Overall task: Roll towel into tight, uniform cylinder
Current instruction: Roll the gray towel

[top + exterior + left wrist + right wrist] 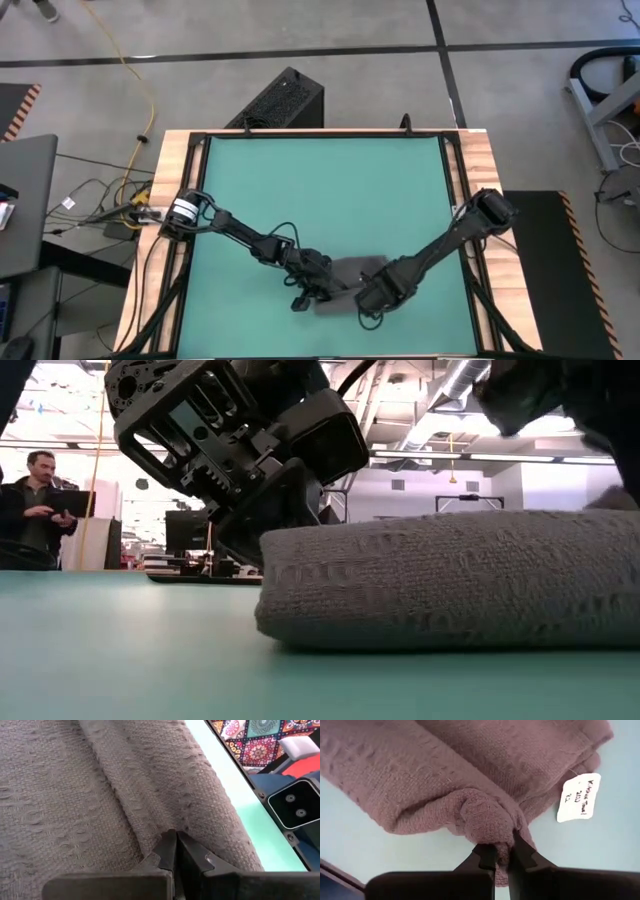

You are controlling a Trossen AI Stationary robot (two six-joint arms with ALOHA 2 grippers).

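The dark grey towel [350, 277] lies partly rolled and bunched on the green mat [320, 190], near the mat's near edge. In the low view it is a thick fold [450, 580] resting on the mat. Its white tag [578, 796] lies on the mat beside it. My left gripper [318, 292] is shut at the towel's left end, its tips in a crease of the cloth [172, 840]. My right gripper [372, 297] is shut on a bunched part of the towel at its right near side. My left gripper touches the towel with its shut fingertips [167, 845], set into the crease [150, 827] between a rolled ridge and the flatter cloth. I see no cloth between the fingers. The towel lies on the mat. My right gripper pinches a bunched knot of cloth [487, 822] between its two fingers, at the towel's edge near the tag, several layers gathered together. The cloth shows between the fingertips [522, 852]. The rest of the towel lies on the mat beyond the fingers.
A black box [285, 100] stands on the floor beyond the table's far edge. Black rails [478, 200] frame the mat. A small camera unit [295, 805] sits past the mat's near edge. A person [35, 510] stands in the room behind. Bare mat lies toward the far side.
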